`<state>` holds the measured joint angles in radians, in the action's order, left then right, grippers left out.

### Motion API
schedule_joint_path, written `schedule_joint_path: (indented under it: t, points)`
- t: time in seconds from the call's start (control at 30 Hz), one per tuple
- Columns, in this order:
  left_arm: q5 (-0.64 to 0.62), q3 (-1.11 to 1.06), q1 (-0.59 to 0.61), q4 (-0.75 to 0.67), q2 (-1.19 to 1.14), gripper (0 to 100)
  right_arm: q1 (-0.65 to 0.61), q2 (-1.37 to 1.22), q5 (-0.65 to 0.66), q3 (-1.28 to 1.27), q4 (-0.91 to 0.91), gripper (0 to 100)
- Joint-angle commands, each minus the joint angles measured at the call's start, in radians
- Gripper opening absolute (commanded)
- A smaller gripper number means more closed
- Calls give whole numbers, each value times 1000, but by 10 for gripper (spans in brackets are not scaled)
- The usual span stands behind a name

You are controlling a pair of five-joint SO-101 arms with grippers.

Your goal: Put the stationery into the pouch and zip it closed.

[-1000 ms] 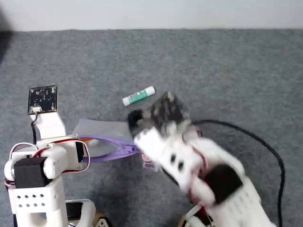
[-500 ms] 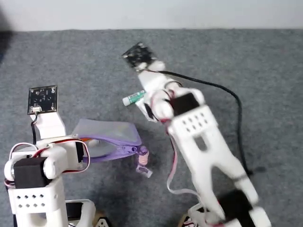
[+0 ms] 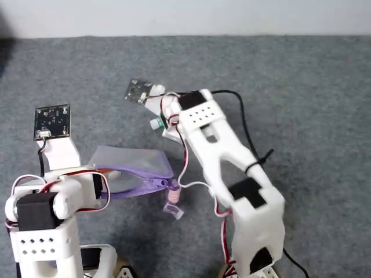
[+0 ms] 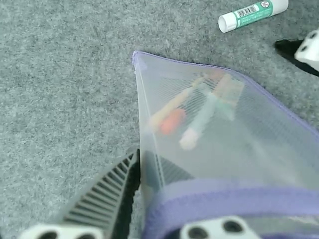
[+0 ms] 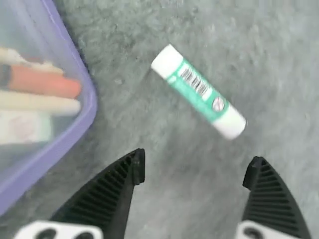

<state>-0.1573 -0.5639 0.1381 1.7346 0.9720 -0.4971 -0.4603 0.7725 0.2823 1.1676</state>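
In the high view, the translucent purple-edged mesh pouch (image 3: 130, 165) lies lower left of centre on the grey felt surface (image 3: 301, 87), its left end pinched in the left hand (image 3: 104, 180). Pens and sticks (image 4: 199, 114) lie inside it. The green-and-white glue stick (image 5: 198, 91) lies on the surface just above and right of the pouch, apart from it. The right hand (image 5: 197, 167) hangs over the glue stick, fingers spread, not touching it.

The pouch (image 4: 224, 144) is translucent mesh with a purple edge and zip. Inside it lie an orange marker (image 4: 172, 121) and pale pens (image 4: 198, 127), bunched together. The glue stick (image 5: 198, 91), white with a green label, lies flat near the pouch, capped and not touching it.
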Motion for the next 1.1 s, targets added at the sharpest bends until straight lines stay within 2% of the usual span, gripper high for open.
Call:
schedule_joint_path:
  t: [0.0, 0.47, 0.53, 0.77, 0.83, 1.0, 1.07]
  points:
    - [-9, 21, 5, -20, 12, 14, -2, -90, 58, 173, -2, 322]
    - [-8, -2, 5, -25, 12, 14, -48, -545, 201, 626, 4, 318]
    - [-8, -5, 5, -25, 12, 14, -50, -587, 206, 677, 7, 278]
    - [-8, -8, 5, -26, 12, 14, -50, -647, 201, 810, 96, 2]
    - [-8, -8, 5, -26, 12, 14, -50, -644, 199, 836, 147, 28]
    - [-8, -10, 5, -26, 12, 14, -50, -651, 195, 971, 283, 10]
    - [-8, -10, 5, -26, 12, 14, -50, -651, 137, 1023, 325, 9]
